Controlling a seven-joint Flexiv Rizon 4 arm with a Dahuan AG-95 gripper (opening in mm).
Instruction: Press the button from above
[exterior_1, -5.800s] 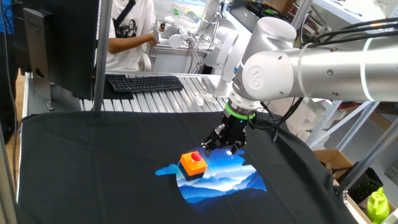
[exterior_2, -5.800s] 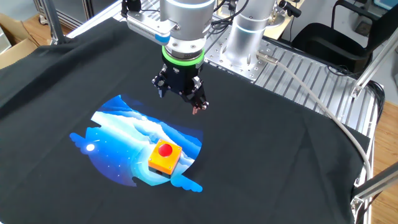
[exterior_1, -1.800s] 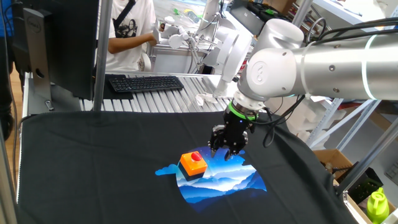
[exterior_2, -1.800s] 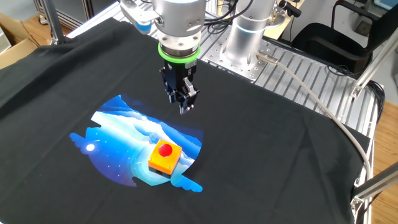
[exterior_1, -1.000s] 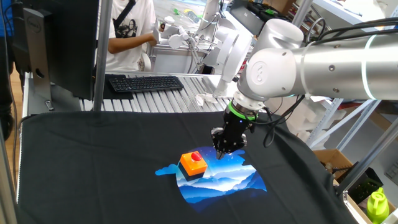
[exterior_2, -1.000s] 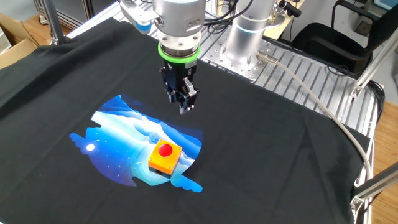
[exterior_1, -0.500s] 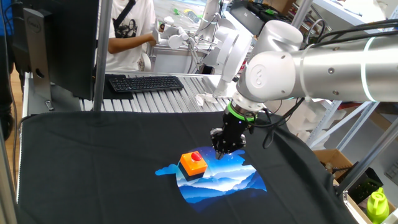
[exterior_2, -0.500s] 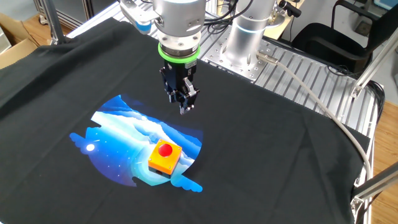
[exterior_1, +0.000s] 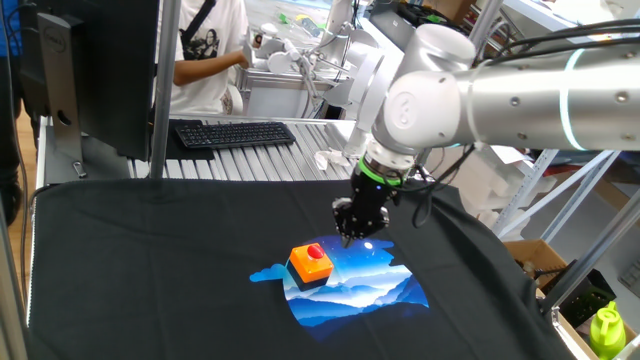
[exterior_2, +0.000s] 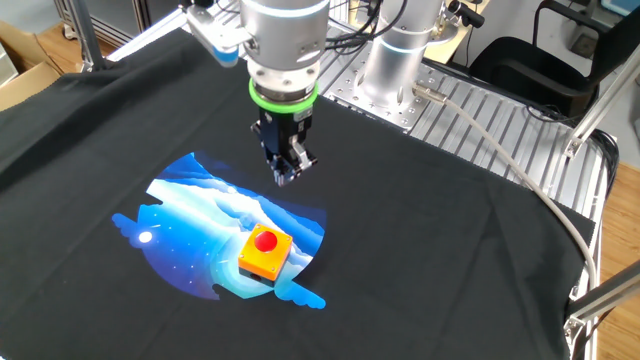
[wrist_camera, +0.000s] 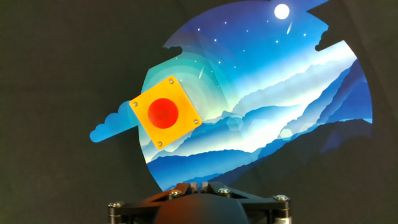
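Observation:
The button is a red dome on an orange cube base, standing on a blue landscape-print mat on black cloth. It also shows in the other fixed view and in the hand view, left of centre. My gripper hangs above the mat's far edge, a little behind and to the side of the button, and higher than it. In the other fixed view the gripper points straight down. In the hand view its fingertips touch each other with nothing between them.
A keyboard and a monitor stand at the table's far side, with a person behind them. The arm's base stands on a slatted metal plate. A green bottle is off the table at the right.
The fingers were spread 5.8 s ago and are now together. In the last half second the gripper has shifted slightly sideways toward the button. The button has not moved.

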